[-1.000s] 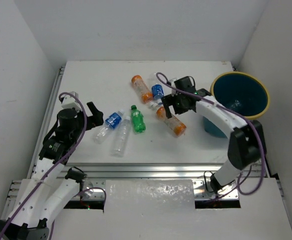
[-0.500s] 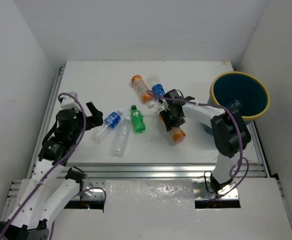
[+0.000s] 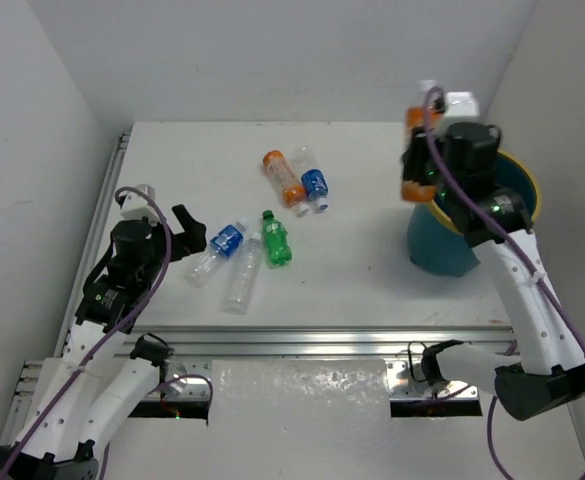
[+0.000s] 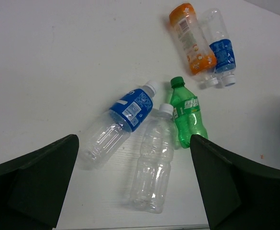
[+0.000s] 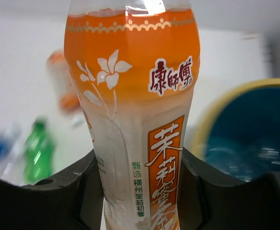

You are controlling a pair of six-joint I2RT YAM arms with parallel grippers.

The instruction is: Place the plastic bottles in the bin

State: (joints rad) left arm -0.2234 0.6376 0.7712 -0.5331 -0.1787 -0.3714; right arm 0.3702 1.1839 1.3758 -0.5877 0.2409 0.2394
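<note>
My right gripper (image 3: 419, 160), clamped on an orange bottle (image 5: 135, 96), has just lifted it from the table to above the bin's (image 3: 440, 250) left rim, ready to drop, while my left gripper (image 3: 190, 230) gapes wide.

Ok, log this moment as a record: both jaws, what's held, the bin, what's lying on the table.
right jaws: shut on the held orange bottle, lifted clear of the table
held bottle's place: by the rim of the bin, not in it
left jaws: open, empty, over the table's left side
bottles on table: five, all lying down
far pair, side by side: second orange bottle, blue-label bottle
near group: green bottle, other blue-label bottle, plain clear bottle
</note>
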